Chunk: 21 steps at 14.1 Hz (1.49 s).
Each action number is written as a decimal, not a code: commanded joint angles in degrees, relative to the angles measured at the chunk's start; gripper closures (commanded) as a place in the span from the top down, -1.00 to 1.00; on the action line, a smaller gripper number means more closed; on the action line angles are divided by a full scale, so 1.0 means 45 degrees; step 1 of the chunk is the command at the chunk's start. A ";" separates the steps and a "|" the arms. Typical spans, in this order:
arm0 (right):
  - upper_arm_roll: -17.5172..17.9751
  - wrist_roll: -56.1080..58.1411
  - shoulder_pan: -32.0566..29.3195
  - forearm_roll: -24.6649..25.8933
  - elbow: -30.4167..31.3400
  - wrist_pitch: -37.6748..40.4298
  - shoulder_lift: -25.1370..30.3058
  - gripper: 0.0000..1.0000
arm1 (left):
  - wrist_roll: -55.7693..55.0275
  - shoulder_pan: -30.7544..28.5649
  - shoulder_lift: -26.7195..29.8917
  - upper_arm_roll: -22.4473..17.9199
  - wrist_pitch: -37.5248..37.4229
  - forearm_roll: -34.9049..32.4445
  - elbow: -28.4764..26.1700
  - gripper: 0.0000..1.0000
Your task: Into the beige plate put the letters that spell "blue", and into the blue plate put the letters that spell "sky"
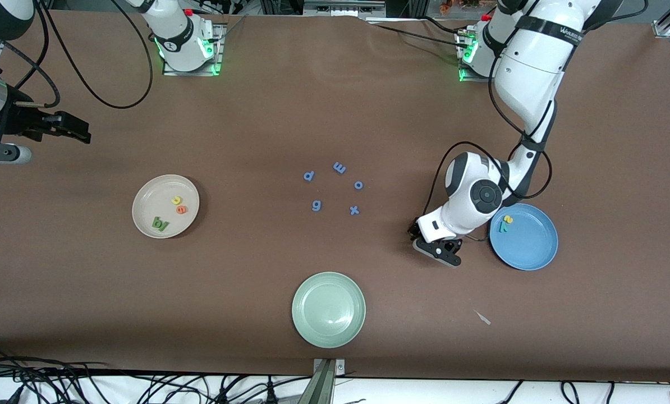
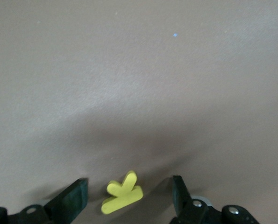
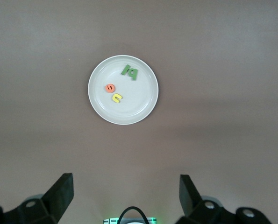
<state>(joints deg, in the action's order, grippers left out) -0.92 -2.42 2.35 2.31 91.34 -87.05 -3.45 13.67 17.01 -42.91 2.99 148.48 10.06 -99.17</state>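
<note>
My left hand (image 2: 129, 198) sits low over the yellow k (image 2: 123, 192), fingers spread either side of it and not yet touching.

The k lies flat on the brown desk (image 1: 335, 112), just beside the blue plate (image 1: 528, 252) on the side toward the middle of the desk. I judge it feather-light, soft foam that will squash a little and could slide or tip if I nudge it, so I would pinch across its straight stem, low down against the desk. It looks thin, bright yellow and matte. The yellow s (image 1: 508, 220) and teal y (image 1: 504, 227) already lie in the blue plate, and the b, l, u and e lie in the beige plate (image 1: 147, 221). My right hand (image 1: 68, 128) waits with fingers spread at the right arm's end of the desk.
</note>
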 commanded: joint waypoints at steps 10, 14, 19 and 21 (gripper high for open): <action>0.0029 0.0031 -0.0093 -0.0300 -0.0316 0.0009 -0.0229 1.00 | 0.0263 -0.0128 0.0415 0.0018 -0.0026 -0.0204 -0.0443 -0.84; 0.0048 -0.0009 -0.0093 -0.0280 -0.0316 0.0028 -0.0229 1.00 | 0.0185 -0.0477 0.1134 0.0018 -0.0550 -0.0243 -0.0521 -0.90; 0.0029 0.0030 -0.0113 -0.0280 -0.0316 0.0009 -0.0229 1.00 | 0.2539 -0.3013 0.3672 0.0038 -0.3619 -0.0283 -0.1591 -0.87; 0.0029 0.0011 -0.0113 -0.0261 -0.0316 0.0009 -0.0229 1.00 | 0.4724 -0.4263 0.4280 0.0038 -0.3620 -0.0283 -0.2315 -0.87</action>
<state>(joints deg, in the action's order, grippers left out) -0.92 -2.44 2.32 2.09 91.28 -87.30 -3.94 26.95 2.63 -28.34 2.27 131.85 10.02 -103.26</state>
